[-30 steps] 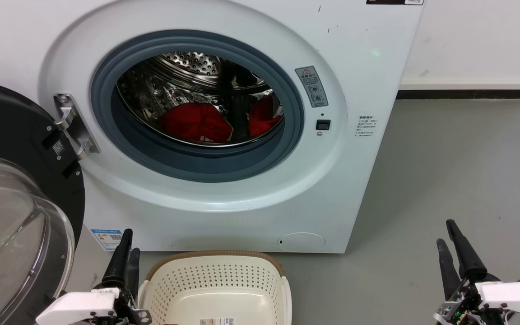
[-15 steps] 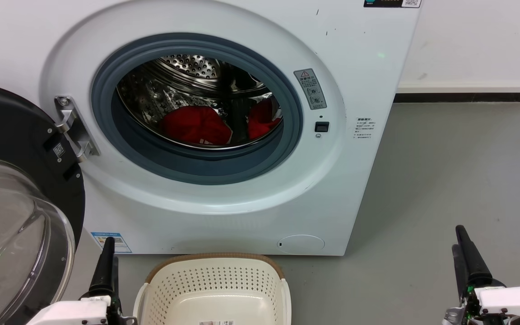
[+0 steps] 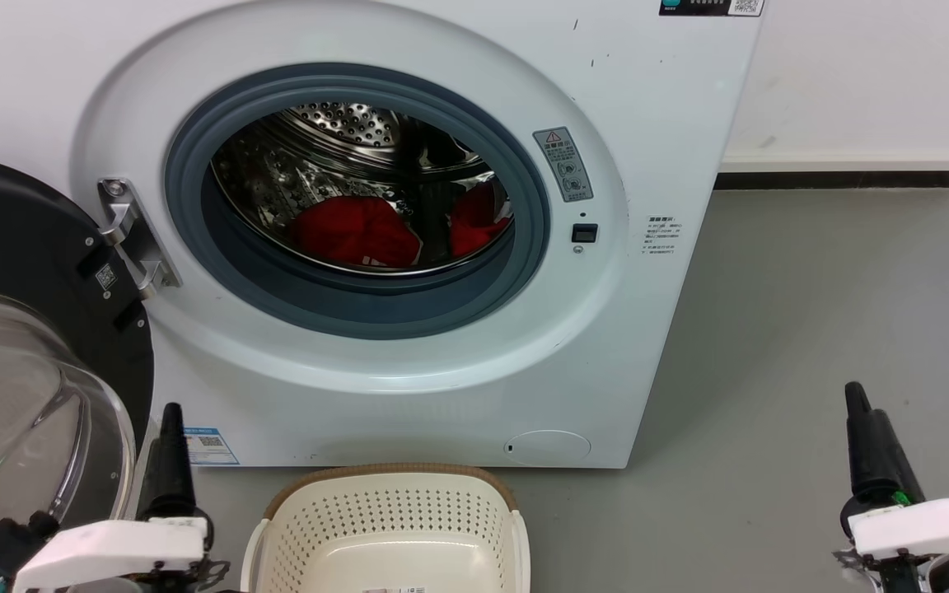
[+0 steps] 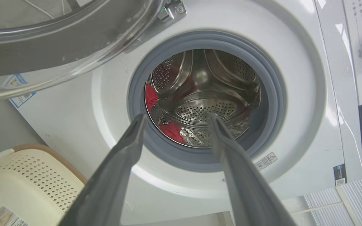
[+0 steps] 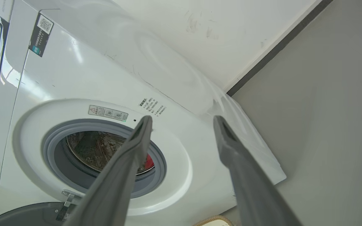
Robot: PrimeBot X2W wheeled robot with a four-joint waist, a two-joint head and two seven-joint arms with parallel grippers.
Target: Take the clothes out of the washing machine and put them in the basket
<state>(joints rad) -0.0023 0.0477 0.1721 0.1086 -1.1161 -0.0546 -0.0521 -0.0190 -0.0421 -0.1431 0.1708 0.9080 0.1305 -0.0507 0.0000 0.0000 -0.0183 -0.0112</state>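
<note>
Head view: clothes point(image 3: 355, 232) inside washing machine point(image 3: 441, 403); basket point(image 3: 392, 473) before it

A smooth grey floor point(image 3: 812, 329) runs back to a plain white wall point(image 3: 862, 74), where a dark skirting strip point(image 3: 837, 179) sits under a pale ledge point(image 3: 845, 156). Faint scuffs point(image 5: 196, 23) mark the wall.

**A Laundry Corner**

This is a place for washing clothes. A big white washing machine point(image 3: 458, 395) stands on a plain grey floor point(image 3: 812, 313), by a bare white wall point(image 3: 853, 74) with a dark strip point(image 3: 837, 179) along the bottom. The round door point(image 3: 21, 247) hangs open, and red clothes point(image 3: 355, 231) lie in the shiny metal drum point(image 3: 343, 123). A small cream basket point(image 3: 392, 527) full of holes sits on the floor just in front. Whether it is a home or a test room, I cannot tell.
</note>
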